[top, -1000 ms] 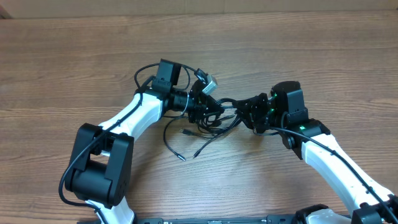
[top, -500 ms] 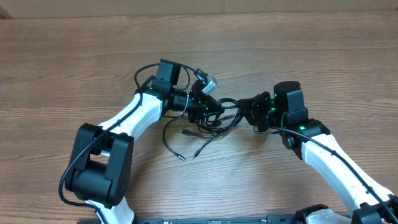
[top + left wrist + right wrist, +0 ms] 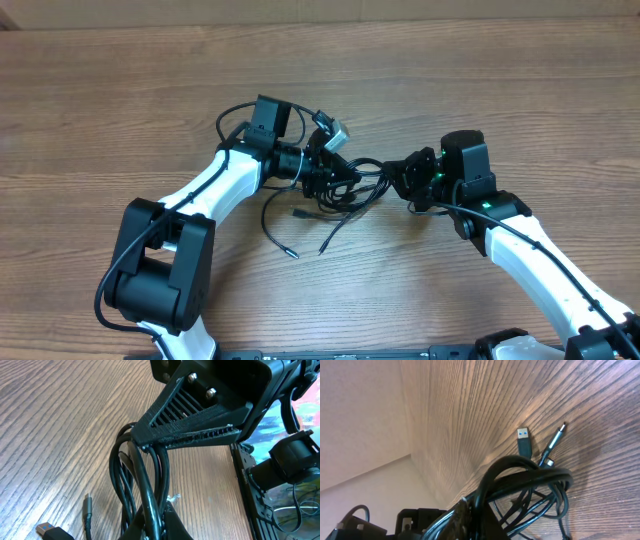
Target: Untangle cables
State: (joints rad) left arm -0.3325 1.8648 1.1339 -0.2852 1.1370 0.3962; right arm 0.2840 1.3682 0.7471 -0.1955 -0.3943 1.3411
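1. The left gripper is clenched on the black cables, which pass between its closed fingers.
2. The right gripper is clenched on that tangle from the opposite side.
3. The tangle sits between both grippers at mid-desk, with loose ends trailing on the wood toward the robot.
4. A blue USB plug and a silver-tipped plug lie side by side on the desk.

Overhead, the knot of cables is too dense to trace, its ends trailing loose on the desk below it. Left wrist view: a plug clipped by the bottom edge. Right wrist view: the cables run off the bottom too.
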